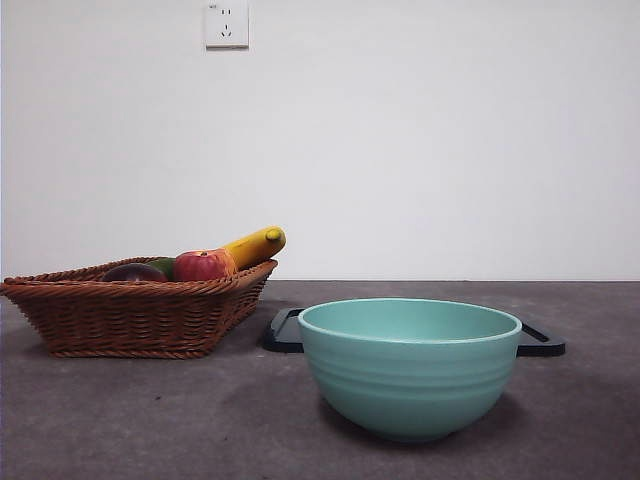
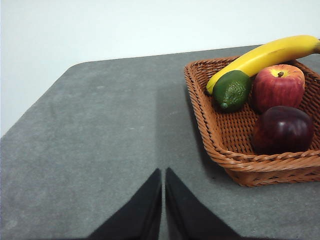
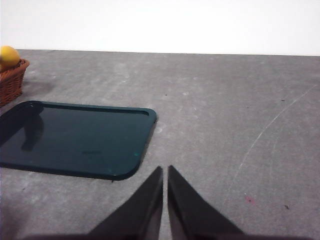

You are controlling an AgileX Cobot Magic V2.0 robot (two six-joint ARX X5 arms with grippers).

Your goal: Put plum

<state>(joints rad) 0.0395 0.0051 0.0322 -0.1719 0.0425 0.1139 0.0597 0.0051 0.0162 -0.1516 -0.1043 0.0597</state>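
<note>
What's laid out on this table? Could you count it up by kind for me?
Fruit: 4, namely plum, apple, green fruit, banana
Baskets: 1, wicker basket
Bowls: 1, teal bowl
Trays: 1, dark tray
Total: 7

— What stands behind the table?
— A plain white wall (image 1: 420,140), filling the upper half of the front view; a white power socket (image 1: 226,24) sits at the upper left of the frame, near the top edge.
— And the table itself?
— A grey, felt-like table top (image 1: 150,420) across the lower part of the frame; pale scuffs and a thin curved scratch (image 3: 260,135) show at the right of the right wrist view.
— The light?
— Even and soft; shadows are faint.
</note>
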